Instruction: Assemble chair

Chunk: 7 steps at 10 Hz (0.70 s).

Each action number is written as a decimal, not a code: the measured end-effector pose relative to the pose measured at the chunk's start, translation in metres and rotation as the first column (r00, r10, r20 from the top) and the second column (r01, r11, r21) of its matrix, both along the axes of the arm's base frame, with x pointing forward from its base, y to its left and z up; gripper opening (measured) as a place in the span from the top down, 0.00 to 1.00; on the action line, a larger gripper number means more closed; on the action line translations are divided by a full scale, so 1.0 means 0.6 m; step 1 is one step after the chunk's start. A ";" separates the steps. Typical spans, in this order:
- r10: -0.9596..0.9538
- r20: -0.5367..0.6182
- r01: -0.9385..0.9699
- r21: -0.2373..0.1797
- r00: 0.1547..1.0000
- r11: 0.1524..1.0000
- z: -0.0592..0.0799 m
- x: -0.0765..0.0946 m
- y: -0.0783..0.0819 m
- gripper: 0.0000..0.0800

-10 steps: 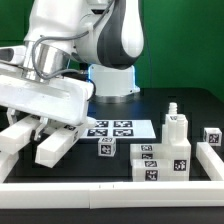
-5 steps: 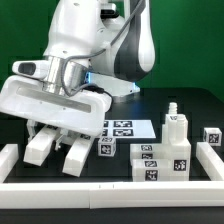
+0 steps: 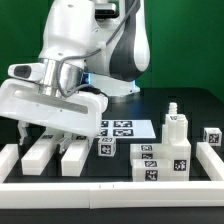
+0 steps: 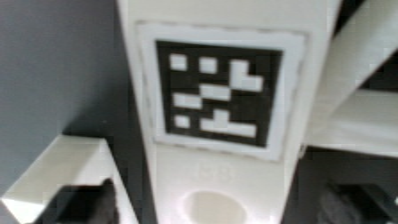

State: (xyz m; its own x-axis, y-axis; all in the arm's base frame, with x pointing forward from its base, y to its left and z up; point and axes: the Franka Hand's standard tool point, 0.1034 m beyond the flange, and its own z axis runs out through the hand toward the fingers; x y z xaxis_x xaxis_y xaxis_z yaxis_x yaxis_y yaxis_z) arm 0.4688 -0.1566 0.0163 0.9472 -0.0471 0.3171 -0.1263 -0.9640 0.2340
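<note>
- Nearest me, the border rail (image 3: 110,186) edges the worktop (image 3: 195,110).
- Just behind it, two white bars (image 3: 40,157) rest beneath the tool (image 4: 217,200), which straddles a tagged bar (image 4: 214,90). Loose, not pinching.
- Beside them a small cube (image 3: 105,148) and tagged blocks stacked with an upright post stand, so I'd judge assembly under way.
- Farthest, the marker board (image 3: 115,128), clear of everything.

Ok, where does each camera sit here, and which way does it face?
Exterior view: off the arm, across the table, facing the arm and its gripper low over white chair bars.
Wrist view: on the wrist, close on a tagged white bar; dark shapes beside it may be fingers.
Shared: probably one of those bars.
</note>
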 end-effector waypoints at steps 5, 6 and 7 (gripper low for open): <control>-0.040 -0.217 0.095 0.247 0.975 0.964 0.035 -0.003 0.056 0.19; -0.044 -0.295 0.139 0.308 0.954 0.941 0.047 0.005 0.061 0.19; -0.042 -0.317 0.145 0.308 0.947 0.940 0.047 0.012 0.058 0.19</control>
